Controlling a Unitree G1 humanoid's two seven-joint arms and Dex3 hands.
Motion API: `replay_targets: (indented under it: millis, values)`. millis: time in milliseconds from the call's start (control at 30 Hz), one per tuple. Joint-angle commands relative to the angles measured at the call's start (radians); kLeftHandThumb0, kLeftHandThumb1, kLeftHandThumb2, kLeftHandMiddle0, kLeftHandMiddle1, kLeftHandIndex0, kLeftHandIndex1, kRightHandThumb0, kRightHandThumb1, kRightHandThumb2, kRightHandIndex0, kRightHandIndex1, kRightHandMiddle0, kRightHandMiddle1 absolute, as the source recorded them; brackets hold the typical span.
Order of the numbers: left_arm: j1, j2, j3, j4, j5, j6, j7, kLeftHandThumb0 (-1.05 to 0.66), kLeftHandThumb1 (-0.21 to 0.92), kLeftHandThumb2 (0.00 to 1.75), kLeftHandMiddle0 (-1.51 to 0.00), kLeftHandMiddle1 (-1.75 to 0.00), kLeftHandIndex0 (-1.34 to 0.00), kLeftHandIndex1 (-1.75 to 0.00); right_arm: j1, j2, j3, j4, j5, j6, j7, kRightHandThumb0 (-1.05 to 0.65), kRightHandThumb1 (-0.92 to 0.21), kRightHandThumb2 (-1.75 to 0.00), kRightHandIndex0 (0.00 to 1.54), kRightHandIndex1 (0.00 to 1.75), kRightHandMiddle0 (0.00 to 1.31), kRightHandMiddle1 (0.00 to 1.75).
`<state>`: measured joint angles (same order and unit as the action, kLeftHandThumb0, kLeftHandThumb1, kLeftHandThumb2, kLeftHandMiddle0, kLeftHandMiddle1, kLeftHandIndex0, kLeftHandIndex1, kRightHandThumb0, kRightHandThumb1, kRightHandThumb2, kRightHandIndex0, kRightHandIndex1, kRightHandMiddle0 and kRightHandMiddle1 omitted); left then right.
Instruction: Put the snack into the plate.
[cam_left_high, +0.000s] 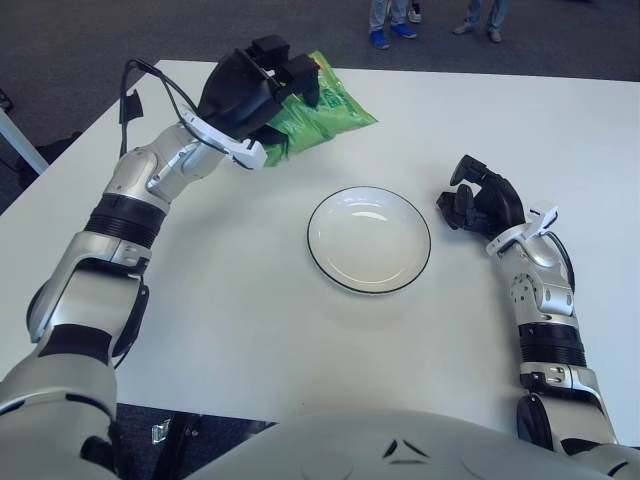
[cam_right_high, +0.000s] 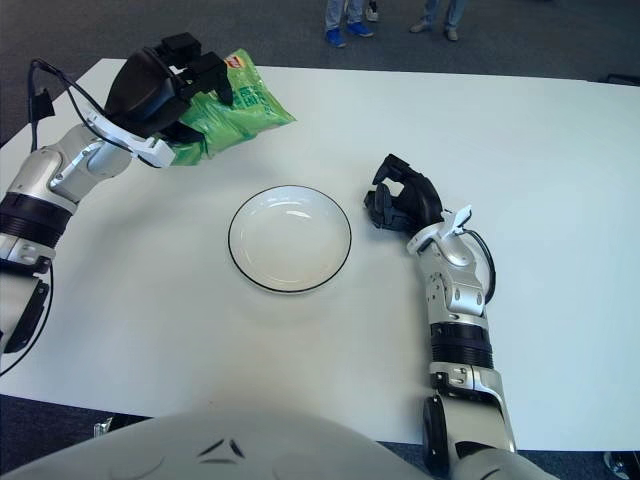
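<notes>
The left hand (cam_left_high: 250, 95) clenched a green snack bag (cam_left_high: 320, 110) above the table's (cam_left_high: 250, 330) far-left corner, short of the plate (cam_left_high: 368, 239). Light, crinkly and soft, it seemed best gripped mid-body. The right hand (cam_left_high: 480, 200), curled empty, showed right of the plate.

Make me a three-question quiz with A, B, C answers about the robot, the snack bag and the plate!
1. Where is the snack bag?
A. In the left hand, up and to the left of the plate
B. On the plate
C. In the right hand

2. What colour is the snack bag?
A. Red
B. Green
C. Blue

3. What is in the plate?
A. A spoon
B. The bag
C. Nothing

Answers:
1. A, the left hand's black fingers wrap the bag beyond the plate's left side.
2. B, the wrapper is bright green.
3. C, the white plate with its dark rim shows only bare surface, and the right hand beside it on the right is curled on nothing.
</notes>
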<state>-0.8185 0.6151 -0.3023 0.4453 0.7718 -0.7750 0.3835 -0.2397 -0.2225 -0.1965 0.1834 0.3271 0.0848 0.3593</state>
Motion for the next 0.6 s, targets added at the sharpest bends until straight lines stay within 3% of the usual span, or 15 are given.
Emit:
replay_targets:
  millis: [0, 333, 567]
  values:
    - [-0.008, 0.008, 0.005, -0.005, -0.019, -0.052, -0.017, 0.0, -0.07, 1.75, -0.87, -1.75, -0.71, -1.73, 0.033, 0.004, 0.007, 0.054, -0.009, 0.032, 0.002, -0.47, -0.36, -1.27, 1.31, 1.75, 0.58, 1.75]
    - [0.005, -0.012, 0.008, -0.017, -0.069, -0.156, -0.076, 0.0, -0.07, 1.74, -0.9, -1.7, -0.68, -1.75, 0.025, 0.002, 0.006, 0.073, -0.011, 0.019, 0.008, -0.47, -0.36, -1.27, 1.31, 1.75, 0.58, 1.75]
    - [0.013, -0.025, 0.006, -0.071, -0.068, -0.185, -0.122, 0.0, -0.06, 1.72, -0.92, -1.67, -0.67, -1.75, 0.023, -0.001, 0.009, 0.077, -0.017, 0.013, 0.006, -0.47, -0.36, -1.27, 1.3, 1.75, 0.58, 1.75]
